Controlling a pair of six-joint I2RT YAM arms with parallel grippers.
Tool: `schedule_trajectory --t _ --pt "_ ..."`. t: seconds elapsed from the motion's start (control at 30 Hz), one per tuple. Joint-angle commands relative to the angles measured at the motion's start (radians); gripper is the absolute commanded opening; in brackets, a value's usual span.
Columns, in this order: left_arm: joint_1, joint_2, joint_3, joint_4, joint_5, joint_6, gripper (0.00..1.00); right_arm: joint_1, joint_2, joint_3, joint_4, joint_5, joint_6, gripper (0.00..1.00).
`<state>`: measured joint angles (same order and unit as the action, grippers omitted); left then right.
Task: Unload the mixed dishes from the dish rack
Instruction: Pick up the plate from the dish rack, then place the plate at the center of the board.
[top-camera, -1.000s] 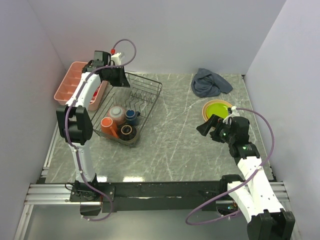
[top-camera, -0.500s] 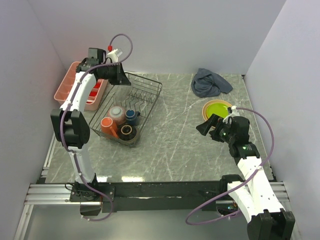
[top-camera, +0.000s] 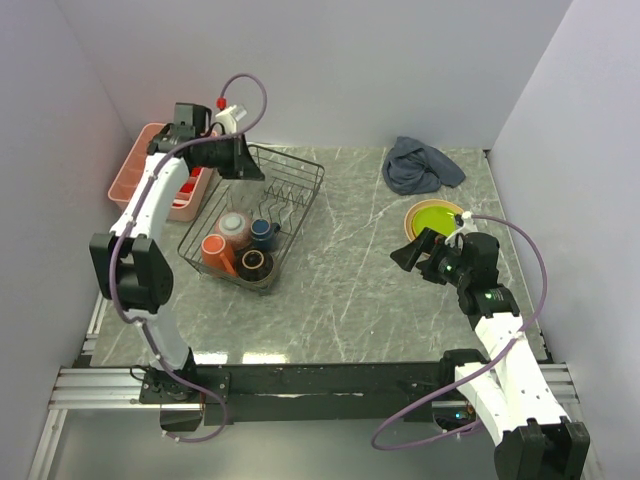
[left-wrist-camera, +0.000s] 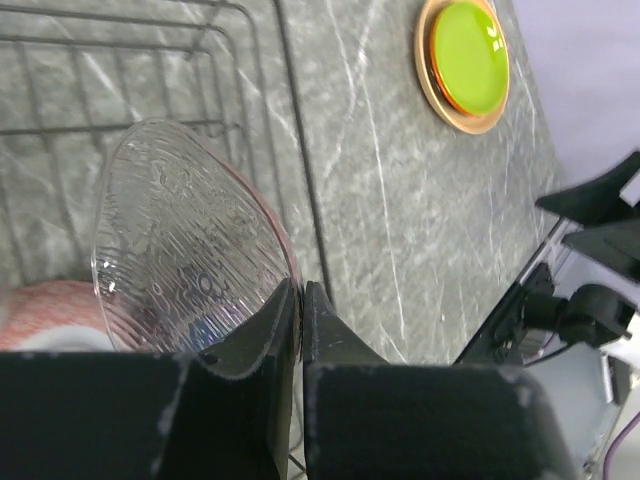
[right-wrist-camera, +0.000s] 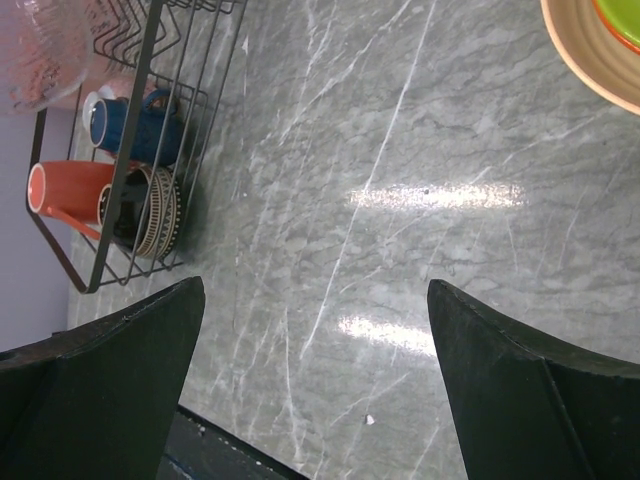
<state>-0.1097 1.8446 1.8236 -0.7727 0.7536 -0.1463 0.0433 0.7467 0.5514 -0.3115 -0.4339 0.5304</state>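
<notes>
My left gripper (left-wrist-camera: 300, 290) is shut on the rim of a clear, pink-tinged ribbed glass dish (left-wrist-camera: 180, 240), held over the far end of the black wire dish rack (top-camera: 290, 190). At the rack's near end lie an orange mug (top-camera: 215, 250), a small dark blue cup (top-camera: 263, 232), a dark brown bowl (top-camera: 256, 264) and a pinkish bowl (top-camera: 234, 226). A lime green plate (top-camera: 437, 215) rests on a tan-yellow plate (top-camera: 412, 222) on the table at the right. My right gripper (top-camera: 415, 250) hangs open just in front of those plates, holding nothing.
A pink compartment tray (top-camera: 150, 165) stands left of the rack against the wall. A crumpled blue-grey cloth (top-camera: 420, 165) lies at the back right. Bare marble table (top-camera: 340, 270) stretches between the rack and the plates. White walls close in three sides.
The left arm's elbow has swung out to the left while its gripper stays over the rack's far end with the glass dish. The right arm has not moved.
</notes>
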Motion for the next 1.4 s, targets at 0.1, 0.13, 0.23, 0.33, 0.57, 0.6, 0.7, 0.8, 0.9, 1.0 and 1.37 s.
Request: schedule_trajectory --t 0.1,0.13,0.23,0.33,0.57,0.6,0.7,0.8,0.9,1.0,1.37 --pt "-0.148 -0.205 -0.124 0.067 -0.08 0.111 0.06 0.006 0.016 0.025 0.049 -0.061 0.019 1.0" --pt "-0.165 -0.235 -0.141 0.076 -0.092 0.135 0.06 0.004 0.017 0.033 0.051 -0.066 0.025 1.0" --pt "-0.26 -0.301 -0.208 0.122 -0.181 0.235 0.03 0.006 0.017 0.053 0.042 -0.077 0.029 1.0" --pt "-0.366 -0.356 -0.279 0.174 -0.289 0.293 0.01 0.006 0.022 0.074 0.026 -0.078 0.033 1.0" --pt "-0.591 -0.449 -0.44 0.321 -0.496 0.369 0.01 0.004 0.028 0.114 -0.026 -0.069 0.04 1.0" --pt "-0.614 -0.455 -0.478 0.348 -0.516 0.37 0.01 0.006 0.026 0.117 -0.029 -0.066 0.045 1.0" --pt "-0.723 -0.481 -0.552 0.435 -0.655 0.41 0.01 0.006 0.033 0.134 -0.046 -0.071 0.049 1.0" --pt "-0.846 -0.475 -0.604 0.503 -0.818 0.468 0.01 0.006 0.037 0.154 -0.055 -0.085 0.054 1.0" --pt "-0.949 -0.452 -0.651 0.587 -0.954 0.528 0.01 0.004 0.043 0.171 -0.057 -0.097 0.065 1.0" --pt "-1.021 -0.414 -0.679 0.656 -1.056 0.583 0.01 0.009 0.052 0.186 -0.055 -0.106 0.083 1.0" --pt "-1.179 -0.246 -0.652 0.745 -1.175 0.666 0.01 0.047 0.094 0.216 -0.023 -0.072 0.152 0.98"
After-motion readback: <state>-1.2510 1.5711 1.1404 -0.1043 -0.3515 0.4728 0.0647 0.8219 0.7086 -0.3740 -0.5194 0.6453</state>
